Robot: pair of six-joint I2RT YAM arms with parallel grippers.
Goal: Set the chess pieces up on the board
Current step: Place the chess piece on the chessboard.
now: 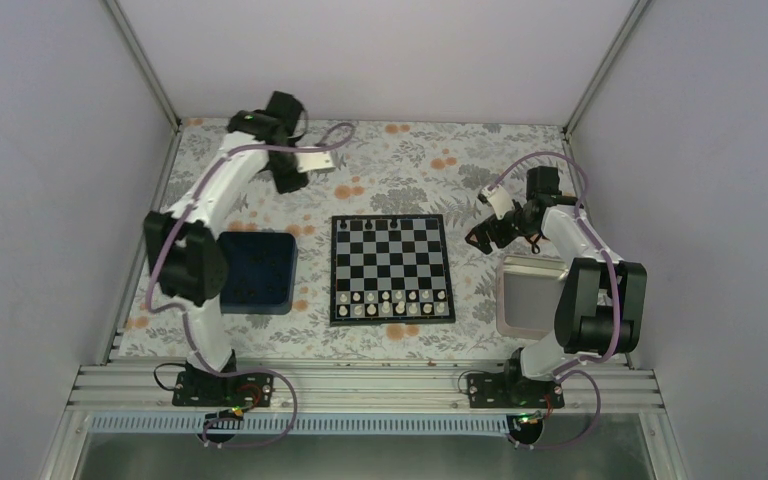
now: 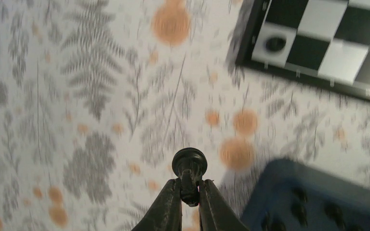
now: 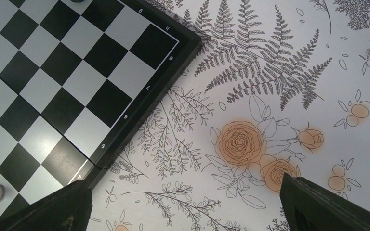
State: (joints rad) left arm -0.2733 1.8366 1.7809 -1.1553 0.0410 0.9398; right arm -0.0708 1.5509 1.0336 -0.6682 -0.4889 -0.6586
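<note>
Top view: the left pincer hangs over the far-left worktop, and the board lies to its near right. The right pincer sits just off the board's far-right corner.

Left wrist: the jaws are clamped on a black chess piece, its round end jutting past the fingertips. The board's corner lies ahead and to the right.

Right wrist: the jaws stand wide apart, holding nothing.

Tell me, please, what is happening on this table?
The left hand is shut on a black chess piece, holding it above the flowered cloth left of the board. The right hand is open and empty beside the board's right edge. White pieces line the board's near rows, a few black ones stand on the far row, and more lie in the blue tray.
</note>
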